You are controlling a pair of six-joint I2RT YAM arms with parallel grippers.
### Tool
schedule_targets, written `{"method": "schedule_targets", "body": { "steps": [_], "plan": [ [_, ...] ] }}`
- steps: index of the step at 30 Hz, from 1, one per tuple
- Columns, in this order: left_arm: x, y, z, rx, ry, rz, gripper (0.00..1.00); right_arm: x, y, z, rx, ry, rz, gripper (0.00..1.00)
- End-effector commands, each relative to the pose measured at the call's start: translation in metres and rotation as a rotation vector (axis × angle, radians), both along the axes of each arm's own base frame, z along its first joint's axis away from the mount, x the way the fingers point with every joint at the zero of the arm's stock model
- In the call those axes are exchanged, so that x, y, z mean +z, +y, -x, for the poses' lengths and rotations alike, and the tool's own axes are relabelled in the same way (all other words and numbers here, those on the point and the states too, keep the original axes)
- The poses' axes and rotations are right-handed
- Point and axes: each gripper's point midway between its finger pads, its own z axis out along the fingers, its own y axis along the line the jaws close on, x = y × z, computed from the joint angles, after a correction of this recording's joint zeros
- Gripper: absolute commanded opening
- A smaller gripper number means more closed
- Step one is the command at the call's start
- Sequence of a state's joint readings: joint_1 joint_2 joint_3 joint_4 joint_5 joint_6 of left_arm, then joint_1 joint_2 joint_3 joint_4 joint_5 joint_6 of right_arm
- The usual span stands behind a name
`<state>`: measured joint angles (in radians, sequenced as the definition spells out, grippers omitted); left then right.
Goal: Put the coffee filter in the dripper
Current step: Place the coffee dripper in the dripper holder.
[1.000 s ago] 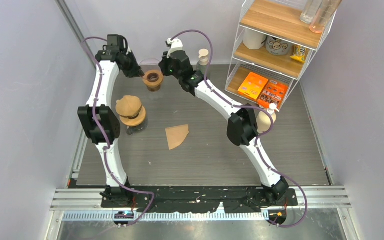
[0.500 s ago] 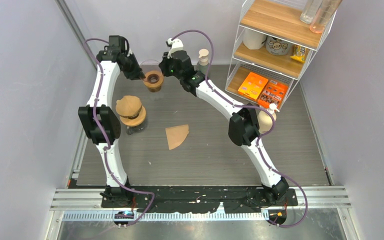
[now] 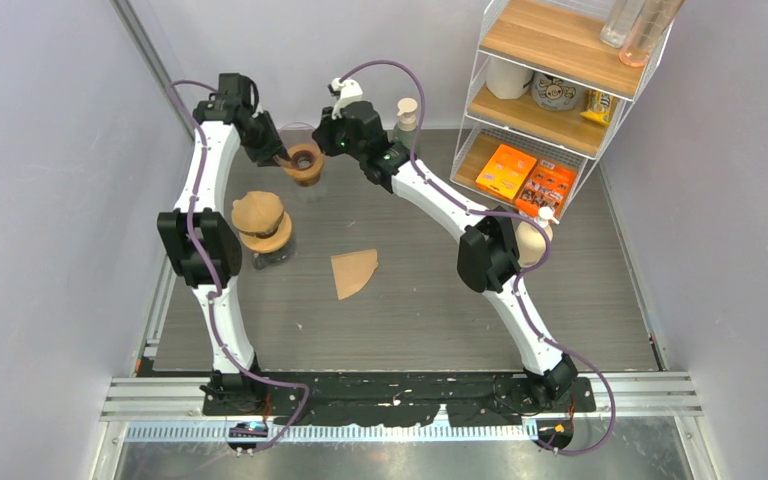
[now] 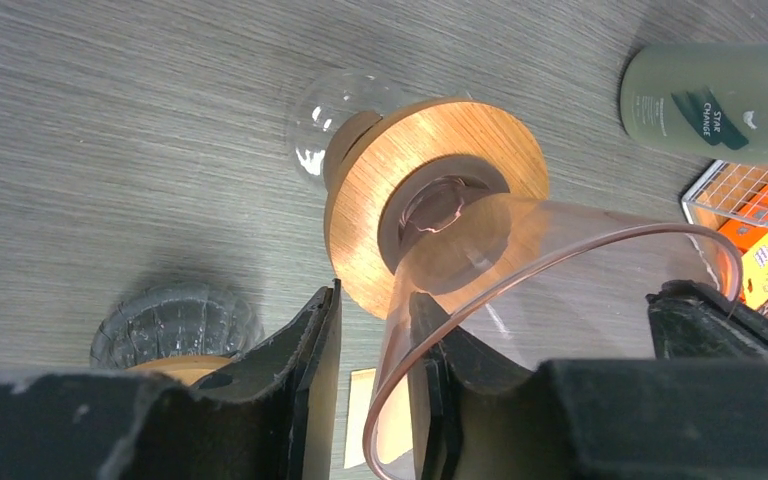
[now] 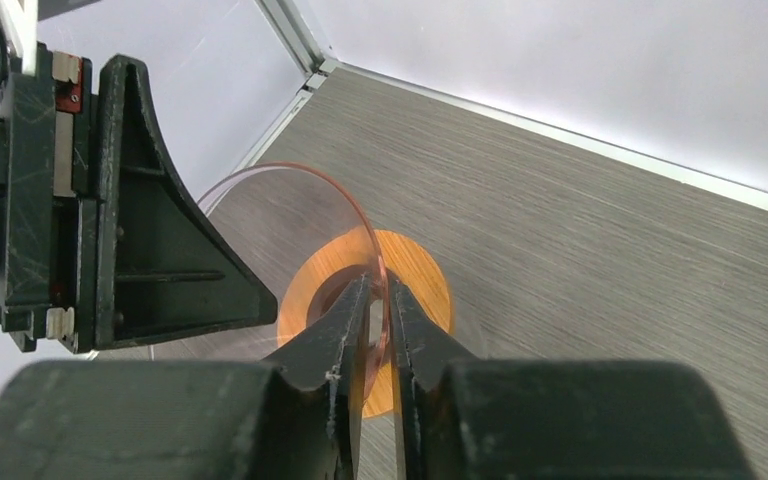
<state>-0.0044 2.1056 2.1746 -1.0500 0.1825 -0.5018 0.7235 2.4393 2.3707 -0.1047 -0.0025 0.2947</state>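
Observation:
The dripper (image 3: 303,161), a clear cone on a round wooden collar, is at the back of the table between both grippers. My left gripper (image 3: 282,155) straddles its rim from the left. In the left wrist view its jaws (image 4: 373,300) stand open, one finger inside the cone (image 4: 560,270) and the other apart from the wall. My right gripper (image 3: 326,137) comes from the right; its fingers (image 5: 380,285) stand slightly open around the thin rim above the collar (image 5: 422,285). The brown paper coffee filter (image 3: 353,272) lies flat mid-table, away from both grippers.
A glass carafe with a wooden lid (image 3: 262,226) stands front-left of the dripper. A grey-green bottle (image 3: 406,121) stands behind the right arm. A wire shelf rack (image 3: 550,100) with orange boxes fills the back right.
My left gripper's jaws have widened around the dripper's rim. The dripper has shifted slightly to the left. The filter has not moved.

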Motion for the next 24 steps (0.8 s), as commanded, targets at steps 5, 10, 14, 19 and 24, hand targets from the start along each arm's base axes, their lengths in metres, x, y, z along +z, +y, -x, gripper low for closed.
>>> {"method": "schedule_targets", "body": {
  "steps": [5, 10, 14, 19, 24],
  "plan": [
    [0.036, 0.005, -0.012, 0.039, -0.094, 0.028, 0.44, 0.024, 0.013, 0.021, 0.062, 0.016, -0.046, 0.26],
    [0.054, 0.002, -0.014, 0.038, -0.147, 0.044, 0.59, 0.05, 0.012, 0.02, 0.052, -0.029, -0.095, 0.35],
    [0.068, 0.001, -0.014, 0.034, -0.184, 0.048, 0.72, 0.077, 0.01, 0.021, 0.05, -0.076, -0.138, 0.5],
    [0.086, 0.001, -0.008, 0.023, -0.226, 0.043, 0.95, 0.119, 0.002, 0.03, 0.057, -0.149, -0.168, 0.68],
    [0.114, -0.013, 0.004, -0.021, -0.297, 0.005, 1.0, 0.136, -0.017, 0.045, 0.058, -0.209, -0.122, 0.99]
  ]
}}
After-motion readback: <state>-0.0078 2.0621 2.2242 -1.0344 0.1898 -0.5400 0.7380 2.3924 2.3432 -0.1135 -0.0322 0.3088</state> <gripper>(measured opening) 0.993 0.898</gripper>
